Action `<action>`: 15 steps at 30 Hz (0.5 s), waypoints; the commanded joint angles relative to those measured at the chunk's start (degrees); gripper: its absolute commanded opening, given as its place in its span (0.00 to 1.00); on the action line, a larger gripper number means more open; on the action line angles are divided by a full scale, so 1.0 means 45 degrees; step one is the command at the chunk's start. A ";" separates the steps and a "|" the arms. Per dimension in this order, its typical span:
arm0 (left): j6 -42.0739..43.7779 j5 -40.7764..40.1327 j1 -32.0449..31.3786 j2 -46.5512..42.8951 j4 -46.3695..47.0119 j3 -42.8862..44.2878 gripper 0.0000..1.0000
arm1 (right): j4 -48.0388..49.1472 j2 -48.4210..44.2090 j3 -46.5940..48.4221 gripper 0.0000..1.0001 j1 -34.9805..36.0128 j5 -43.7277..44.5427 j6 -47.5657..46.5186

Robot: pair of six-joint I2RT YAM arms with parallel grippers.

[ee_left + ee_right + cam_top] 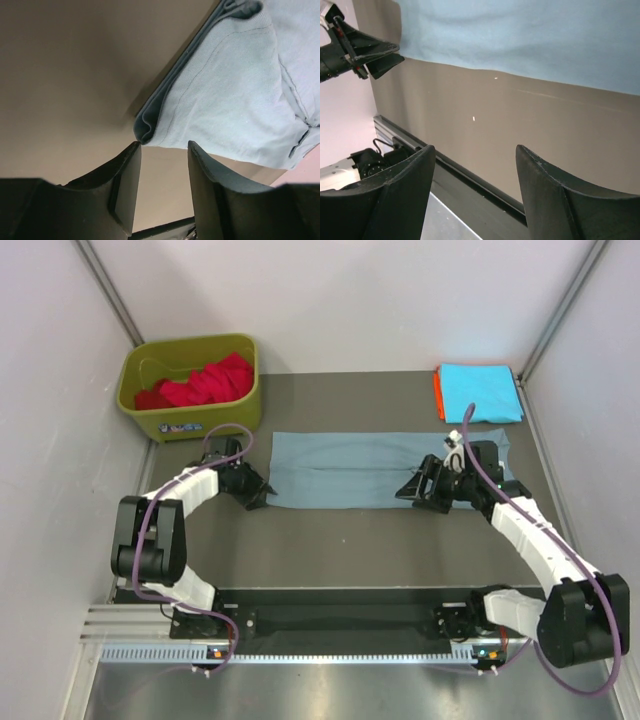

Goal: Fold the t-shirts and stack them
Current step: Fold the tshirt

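Observation:
A dusty grey-blue t-shirt (345, 468) lies folded into a long strip across the middle of the table. My left gripper (260, 494) stands open at its near left corner, and in the left wrist view the rolled corner of the shirt (150, 125) sits just past the fingertips of that gripper (164, 146), with bare table between them. My right gripper (408, 490) is open at the shirt's near edge towards the right. In the right wrist view the right gripper (475, 150) frames only table, the shirt (520, 35) lying beyond. A folded cyan t-shirt (481, 392) lies on an orange one (438, 396) at the back right.
An olive-green bin (190, 420) at the back left holds a crumpled red t-shirt (205, 380). White walls close in the table on three sides. A metal rail (300, 650) runs along the near edge between the arm bases.

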 commanded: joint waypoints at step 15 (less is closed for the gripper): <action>-0.0226 -0.0626 0.0059 0.0707 0.0224 -0.0057 0.47 | -0.0349 -0.0029 0.0507 0.66 -0.1406 -0.0826 -0.0972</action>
